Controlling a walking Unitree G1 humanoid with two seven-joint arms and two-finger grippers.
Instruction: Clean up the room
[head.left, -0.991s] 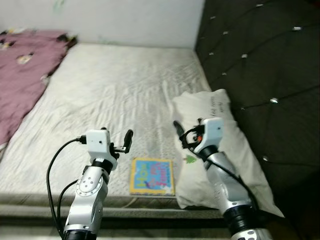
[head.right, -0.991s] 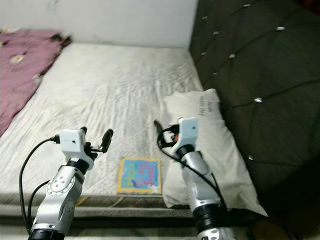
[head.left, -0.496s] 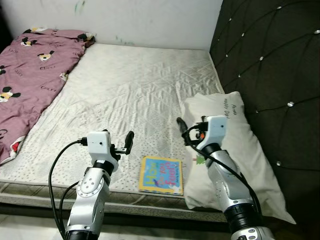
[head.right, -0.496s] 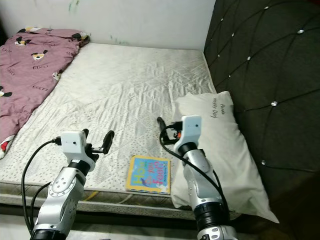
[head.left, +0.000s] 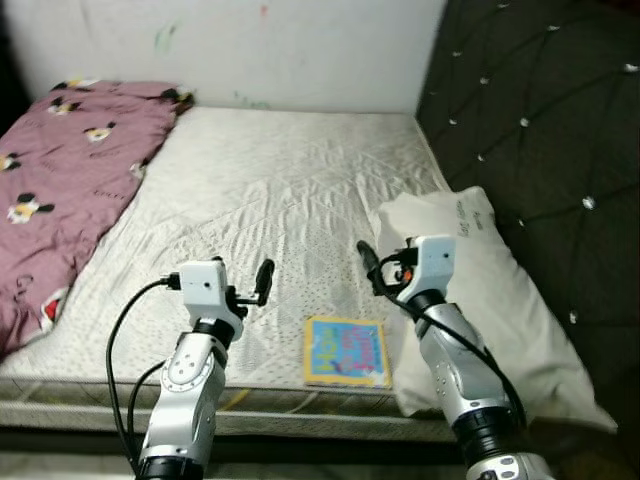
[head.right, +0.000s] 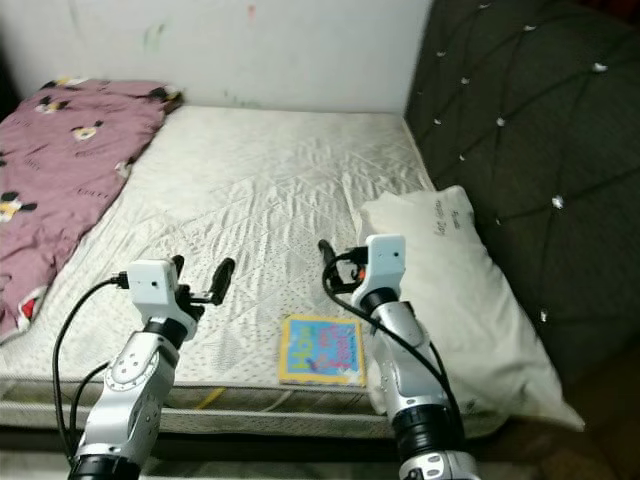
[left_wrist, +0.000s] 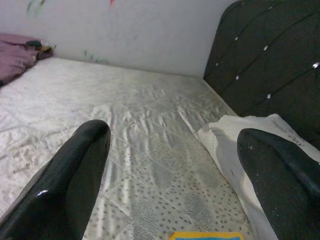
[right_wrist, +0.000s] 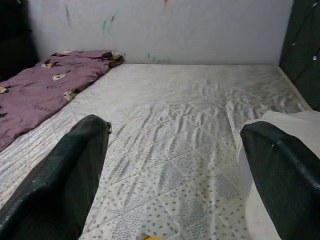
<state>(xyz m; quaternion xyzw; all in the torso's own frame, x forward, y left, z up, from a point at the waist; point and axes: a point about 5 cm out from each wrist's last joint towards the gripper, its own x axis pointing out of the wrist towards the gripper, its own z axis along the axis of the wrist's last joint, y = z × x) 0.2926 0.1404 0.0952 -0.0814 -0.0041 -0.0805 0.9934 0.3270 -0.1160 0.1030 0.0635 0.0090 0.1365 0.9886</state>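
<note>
a bare white quilted mattress (head.left: 270, 210) takes up most of the scene, running from the near edge back to a pale wall (head.left: 250, 50) marked with a few spots of colour. a dark tufted headboard (head.left: 540, 110) with shiny buttons stands along the mattress's right side. a mauve blanket (head.left: 60, 170) printed with cartoon figures lies spread over the left part of the mattress, reaching to the far corner. a white pillow (head.left: 500, 290) with dark script near its top lies along the right side against the headboard, its lower end hanging past the near edge of the mattress.

a small picture book (head.left: 347, 352) with a yellow border and a blue and pink cover lies flat near the front edge of the mattress, just beside the pillow's left side; whether the two touch cannot be told.

both silver arms reach forward over the near edge. the left end effector (head.left: 246, 285) hovers above the mattress to the left of the book, its two black fingers (left_wrist: 75, 185) spread wide apart and holding nothing. the right end effector (head.left: 386, 265) hovers above the pillow's left edge, beyond the book, and its fingers (right_wrist: 70, 180) are likewise spread apart and empty. in both wrist views the mattress stretches away between the fingers.
</note>
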